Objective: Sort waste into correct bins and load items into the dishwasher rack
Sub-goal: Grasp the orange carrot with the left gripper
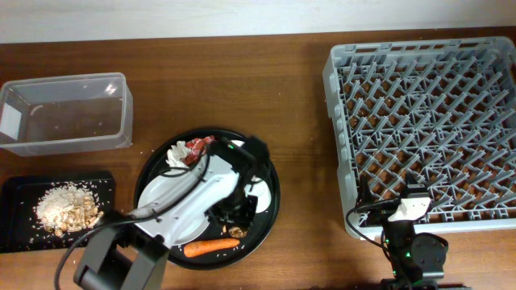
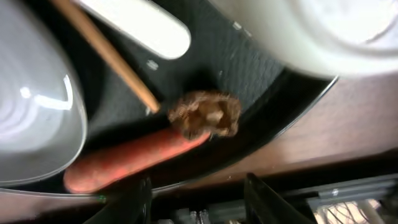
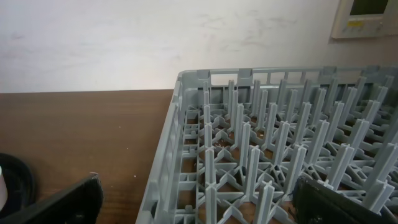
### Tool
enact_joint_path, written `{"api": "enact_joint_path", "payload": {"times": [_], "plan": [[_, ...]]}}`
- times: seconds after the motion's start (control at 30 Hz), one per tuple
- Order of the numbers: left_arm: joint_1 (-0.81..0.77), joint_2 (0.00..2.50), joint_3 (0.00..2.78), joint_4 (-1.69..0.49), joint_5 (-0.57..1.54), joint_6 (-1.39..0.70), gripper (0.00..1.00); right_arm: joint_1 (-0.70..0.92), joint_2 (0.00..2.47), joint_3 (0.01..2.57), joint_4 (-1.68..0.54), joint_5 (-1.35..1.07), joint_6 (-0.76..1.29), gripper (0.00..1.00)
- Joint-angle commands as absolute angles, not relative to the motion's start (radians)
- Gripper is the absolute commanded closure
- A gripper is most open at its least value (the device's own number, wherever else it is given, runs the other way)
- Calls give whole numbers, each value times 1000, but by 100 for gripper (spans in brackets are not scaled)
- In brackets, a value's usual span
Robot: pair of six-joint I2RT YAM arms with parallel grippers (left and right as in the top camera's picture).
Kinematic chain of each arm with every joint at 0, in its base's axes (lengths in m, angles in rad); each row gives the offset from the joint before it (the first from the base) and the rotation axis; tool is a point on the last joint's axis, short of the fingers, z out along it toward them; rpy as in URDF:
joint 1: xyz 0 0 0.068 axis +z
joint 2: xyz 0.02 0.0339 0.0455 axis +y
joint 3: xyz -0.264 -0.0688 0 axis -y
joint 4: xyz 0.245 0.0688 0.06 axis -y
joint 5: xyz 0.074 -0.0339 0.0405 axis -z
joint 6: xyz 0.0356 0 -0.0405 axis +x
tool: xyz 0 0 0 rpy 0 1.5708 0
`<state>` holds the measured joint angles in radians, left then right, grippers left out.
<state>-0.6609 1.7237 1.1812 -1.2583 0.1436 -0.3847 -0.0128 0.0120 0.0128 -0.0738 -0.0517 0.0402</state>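
**Overhead.** The left gripper (image 1: 235, 216) hangs over the round tray (image 1: 272, 187), just above the scrap (image 1: 236, 232) and the carrot (image 1: 211, 247). The tissue (image 1: 176, 154) and wrapper (image 1: 198, 147) lie at the tray's far edge. The black bin (image 1: 16, 197) holds the crumbs (image 1: 68, 207). The rack (image 1: 427, 121) holds no tableware. The left jaw state is hidden here.

**Left wrist.** The fingers stand apart and grip nothing. The scrap (image 2: 205, 115) rests against the carrot (image 2: 124, 163) tip, with a chopstick (image 2: 106, 53) end just beside it. The likely step is picking the scrap.
1. Centre the jaws on it.
2. Descend clear of the chopstick.
3. Close lightly.
4. Carry it to the black bin.

This contact cannot be read from overhead.

**Right wrist.** The right gripper (image 3: 199, 202) is spread wide and empty at the rack's near wall. The overhead view also confirms that.
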Motion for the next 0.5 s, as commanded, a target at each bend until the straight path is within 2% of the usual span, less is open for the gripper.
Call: {"api": "enact_joint_path", "payload": {"times": [0.0,0.1,0.4,0.47], "plan": [[-688,1707,1113,-1188,133,-371,54,-7,6,6,-75,-47,33,1],[-686,1692,1096,-1174,42,-419,63,-7,6,6,-75,-47,33,1],[-686,1392,1079,-1166,-27,-434,62,-7,6,6,-75,-47,33,1],[-686,1348,957,-1114,-25,-496,58,-7,6,6,-75,-47,33,1]]}}
